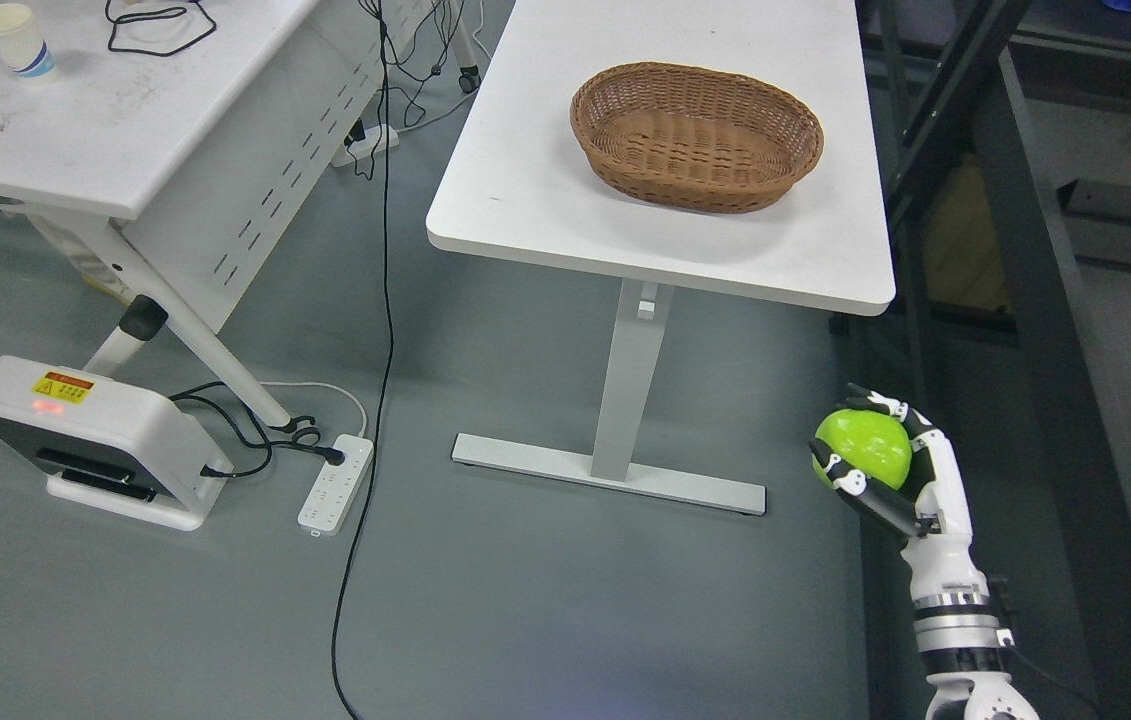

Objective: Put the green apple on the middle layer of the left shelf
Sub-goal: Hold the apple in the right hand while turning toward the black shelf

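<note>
Currently right hand (885, 465) fingers (850, 482) gripping green apple (865, 447) over open floor (525, 600), below table (545, 200) edge, beside dark shelf (1045, 300) frame

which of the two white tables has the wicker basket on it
The nearer white table, at centre on a single pedestal leg, holds the wicker basket. The other table, at upper left, carries a paper cup and a black cable.

Green apple (866, 447), brown basket (696, 136)

Grey floor (525, 600), two white tables (665, 230), wicker basket (695, 135), power strip (335, 483), dark shelving (1045, 300) at right.
</note>
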Tool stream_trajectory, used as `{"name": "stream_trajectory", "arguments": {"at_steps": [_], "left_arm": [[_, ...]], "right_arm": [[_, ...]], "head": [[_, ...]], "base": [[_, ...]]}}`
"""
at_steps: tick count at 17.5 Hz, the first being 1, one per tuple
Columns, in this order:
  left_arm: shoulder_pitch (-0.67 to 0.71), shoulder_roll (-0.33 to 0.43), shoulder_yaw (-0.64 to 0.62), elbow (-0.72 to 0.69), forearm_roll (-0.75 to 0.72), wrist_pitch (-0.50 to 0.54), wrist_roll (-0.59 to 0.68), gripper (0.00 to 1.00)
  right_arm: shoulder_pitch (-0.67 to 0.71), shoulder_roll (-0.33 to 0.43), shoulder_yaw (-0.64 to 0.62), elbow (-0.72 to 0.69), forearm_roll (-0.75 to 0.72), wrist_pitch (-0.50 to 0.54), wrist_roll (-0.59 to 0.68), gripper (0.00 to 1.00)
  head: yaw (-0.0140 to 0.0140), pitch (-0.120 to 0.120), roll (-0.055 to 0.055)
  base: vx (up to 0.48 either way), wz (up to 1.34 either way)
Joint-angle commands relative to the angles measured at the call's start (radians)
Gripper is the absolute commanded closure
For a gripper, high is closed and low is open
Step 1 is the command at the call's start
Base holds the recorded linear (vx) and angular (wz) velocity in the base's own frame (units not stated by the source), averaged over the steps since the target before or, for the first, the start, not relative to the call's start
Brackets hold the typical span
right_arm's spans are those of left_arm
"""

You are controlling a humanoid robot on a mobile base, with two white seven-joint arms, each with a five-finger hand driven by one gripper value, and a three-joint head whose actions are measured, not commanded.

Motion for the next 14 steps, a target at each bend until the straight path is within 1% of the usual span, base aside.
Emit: {"name": "stream_trajectory", "arguments": {"at_steps": [1, 5, 6, 9, 14], "left_arm": [[-0.021, 0.017, 0.0, 0.0, 0.0, 0.0, -0.001, 0.0], [-0.021, 0.017, 0.0, 0.0, 0.0, 0.0, -0.001, 0.0], [-0.021, 0.017, 0.0, 0.0, 0.0, 0.0, -0.001, 0.0], [-0.021, 0.017, 0.0, 0.0, 0.0, 0.0, -0.001, 0.0], [-0.021, 0.017, 0.0, 0.0, 0.0, 0.0, -0.001, 0.0]], "right_arm": [[-0.063, 0.03, 0.059, -0.018, 0.048, 0.054, -0.139, 1.0], [-0.062, 0.03, 0.065, -0.02, 0.059, 0.038, -0.185, 1.0], [-0.063, 0.03, 0.064, -0.018, 0.058, 0.015, -0.196, 1.0], [-0.065, 0.03, 0.065, -0.018, 0.058, -0.007, -0.274, 1.0], [-0.065, 0.03, 0.084, -0.018, 0.058, -0.019, -0.276, 1.0]], "head": [[0.0, 0.0, 0.0], [0.0, 0.0, 0.0], [0.0, 0.0, 0.0], [0.0, 0.0, 0.0], [0.0, 0.0, 0.0]], "base": [[-0.23, -0.09], [-0.232, -0.14], [-0.215, -0.15], [-0.254, -0.17], [-0.254, -0.16]]}}
